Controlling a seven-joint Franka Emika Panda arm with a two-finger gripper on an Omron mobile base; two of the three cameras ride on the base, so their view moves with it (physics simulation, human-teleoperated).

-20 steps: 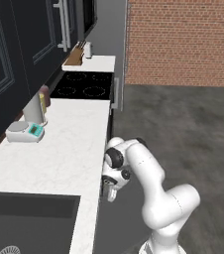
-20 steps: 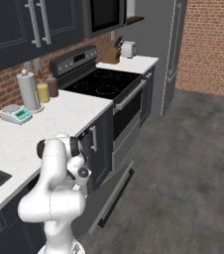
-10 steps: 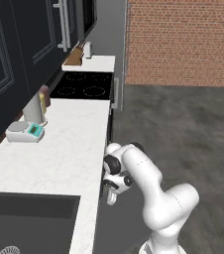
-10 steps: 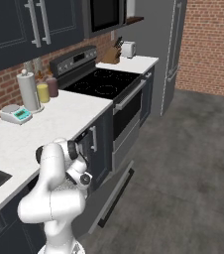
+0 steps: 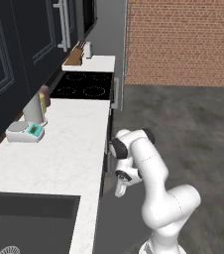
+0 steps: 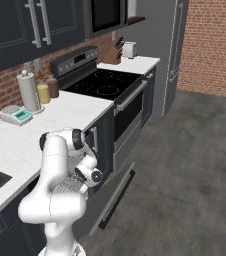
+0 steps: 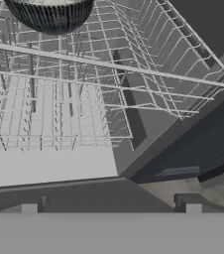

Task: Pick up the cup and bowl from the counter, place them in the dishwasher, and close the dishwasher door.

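From the left base view, the white arm bends down off the near right edge of the counter (image 5: 59,149), its gripper (image 5: 120,188) hanging low beside the dark cabinet front, below countertop level. Farther along the counter on the left a white scale (image 5: 26,131) sits in front of a tall pale cylinder (image 5: 33,109), and the black sink (image 5: 29,218) lies at the near left corner; no cup or bowl stands on the stone here. From the right base view, the gripper (image 6: 87,176) reaches into the open dishwasher (image 6: 77,187), and the dishwasher door (image 6: 114,200) hangs folded down toward the floor with its dark bar handle (image 6: 119,199) along the outer edge; the stove (image 6: 105,85) lies farther right. In the hand view, the two finger tips stand wide apart with nothing between them, so the gripper is released, and the grey wire rack (image 7: 59,99) lies just ahead with the bowl (image 7: 52,12) resting in it at the far edge. The cup cannot be made out. The loading step looks finished or nearly so; the next move seems to call for drawing the hand clear of the rack, getting under the door's edge, and swinging it up shut.
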